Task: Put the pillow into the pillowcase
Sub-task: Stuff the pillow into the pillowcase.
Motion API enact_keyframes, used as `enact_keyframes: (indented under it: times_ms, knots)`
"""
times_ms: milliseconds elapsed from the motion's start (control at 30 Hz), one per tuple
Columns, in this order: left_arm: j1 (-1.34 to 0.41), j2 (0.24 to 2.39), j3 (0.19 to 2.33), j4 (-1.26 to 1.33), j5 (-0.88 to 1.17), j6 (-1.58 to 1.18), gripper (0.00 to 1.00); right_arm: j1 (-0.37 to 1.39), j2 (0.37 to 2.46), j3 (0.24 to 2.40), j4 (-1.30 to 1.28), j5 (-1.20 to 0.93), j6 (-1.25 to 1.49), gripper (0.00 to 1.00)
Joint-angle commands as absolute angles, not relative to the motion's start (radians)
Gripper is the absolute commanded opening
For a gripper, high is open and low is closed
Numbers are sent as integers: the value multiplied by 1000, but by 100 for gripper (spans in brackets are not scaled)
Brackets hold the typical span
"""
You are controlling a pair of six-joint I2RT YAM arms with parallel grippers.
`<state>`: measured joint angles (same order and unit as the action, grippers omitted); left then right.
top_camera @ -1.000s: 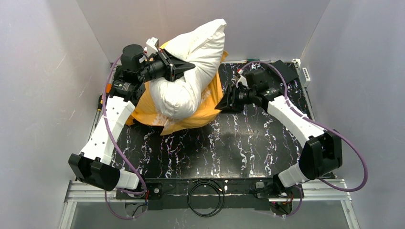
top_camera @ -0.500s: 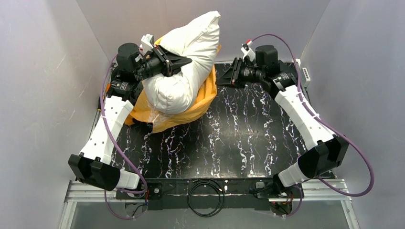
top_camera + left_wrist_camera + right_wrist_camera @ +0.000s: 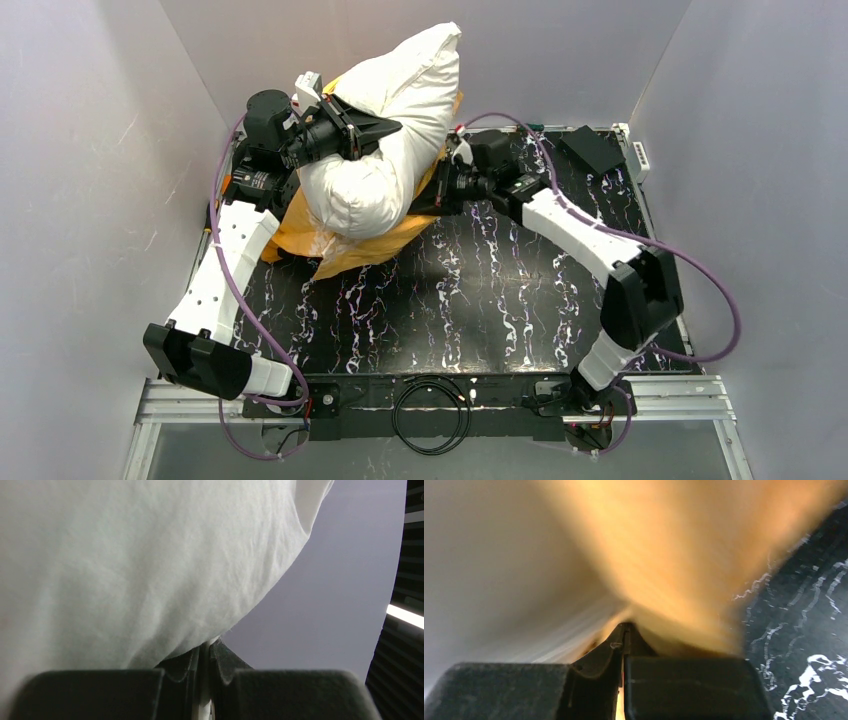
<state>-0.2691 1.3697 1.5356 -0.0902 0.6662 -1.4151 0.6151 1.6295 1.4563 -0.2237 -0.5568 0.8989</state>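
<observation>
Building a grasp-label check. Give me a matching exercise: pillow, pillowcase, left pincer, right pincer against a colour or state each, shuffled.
1. pillow
2. pillowcase
3. left pincer
4. right pincer

A. shut on orange fabric
B. off-white, plump
C. shut on white fabric
D. orange, bunched at the pillow's lower end

Pairs: 1-B, 2-D, 3-C, 4-A

Plump white pillow (image 3: 380, 180) atop orange pillowcase (image 3: 350, 250)
</observation>
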Motion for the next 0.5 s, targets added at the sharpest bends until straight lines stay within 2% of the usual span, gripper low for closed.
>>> enact_keyframes:
  times_ms: [0,167,267,367,467]
  knots:
    - [-253,1321,1605,22,643,-1470,0,607,1703,1381,-114,-470,917,12]
    - [-253,1320,1602,43,643,-1487,0,605,1743,1384,-167,-355,848,22]
    - [-252,1319,1597,48,646,-1489,0,604,1751,1386,-130,-361,838,30]
    - [-252,1314,1580,54,645,-1492,0,604,1737,1391,-92,-388,849,42]
    - [-252,1309,1570,57,641,-1494,0,602,1699,1385,-85,-394,859,57]
